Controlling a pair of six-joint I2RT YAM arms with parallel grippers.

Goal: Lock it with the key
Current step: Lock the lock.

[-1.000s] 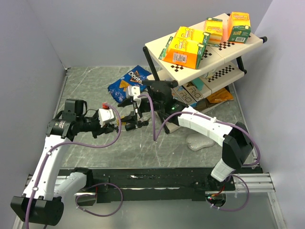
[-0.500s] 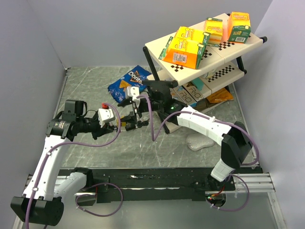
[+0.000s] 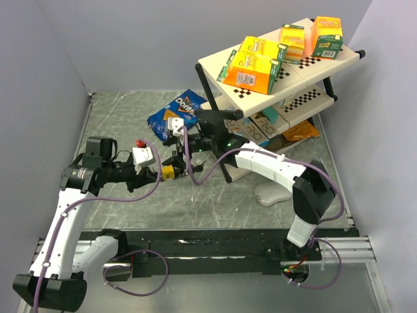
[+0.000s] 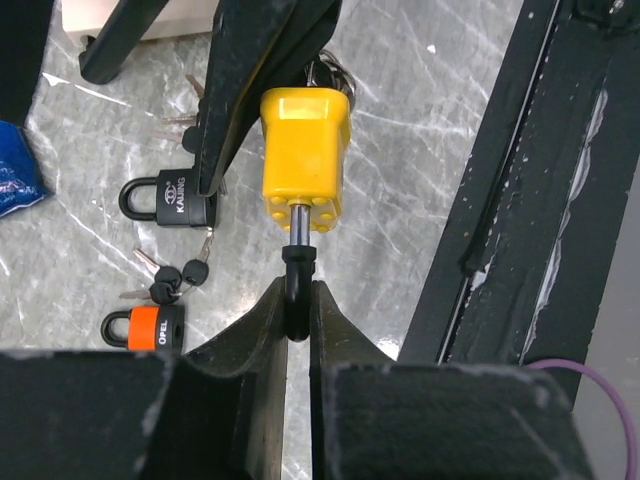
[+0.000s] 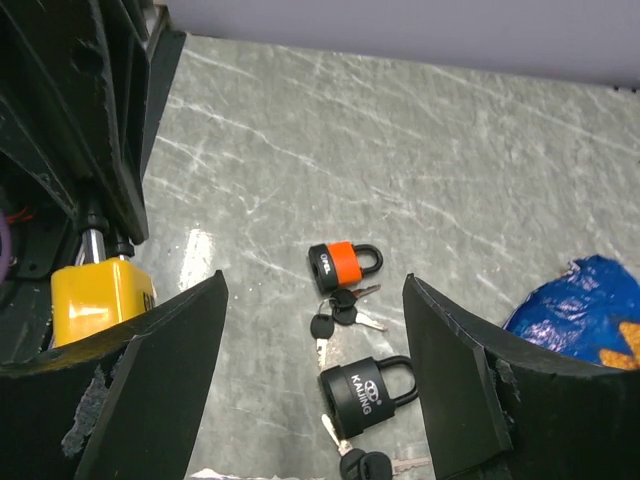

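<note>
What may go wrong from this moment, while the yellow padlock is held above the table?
1. The left gripper pinches only the thin shackle of the yellow padlock, so a push or a key turn may make the body swing or slip out.
2. The right gripper is open with one finger close beside the lock body. Closing may knock the lock instead of catching the keys.
3. If dropped, it may land among the black padlock and orange padlock.

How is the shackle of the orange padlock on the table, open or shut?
Shut: the orange padlock shows a closed loop, both shackle ends inside the body.
</note>
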